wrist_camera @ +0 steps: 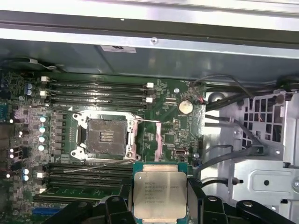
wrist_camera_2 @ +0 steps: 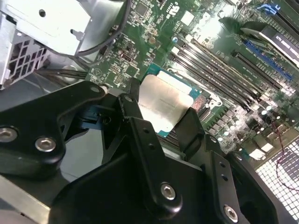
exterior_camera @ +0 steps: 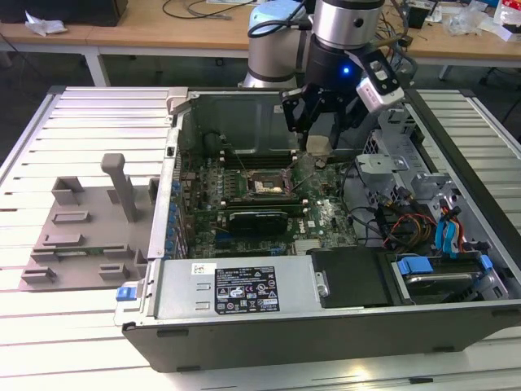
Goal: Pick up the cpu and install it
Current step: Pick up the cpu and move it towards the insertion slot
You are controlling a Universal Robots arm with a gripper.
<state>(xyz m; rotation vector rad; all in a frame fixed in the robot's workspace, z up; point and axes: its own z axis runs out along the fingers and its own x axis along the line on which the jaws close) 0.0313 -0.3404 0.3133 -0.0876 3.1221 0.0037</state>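
Hand point(wrist_camera_2: 163, 108) tight around cpu point(wrist_camera_2: 164, 100)

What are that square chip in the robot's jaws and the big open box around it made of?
The cpu has a dull silver-grey top with a soft sheen, so probably metal, on a thin green base that looks like circuit-board laminate. The case looks like bare sheet metal, likely steel: grey, matte, with folded edges.
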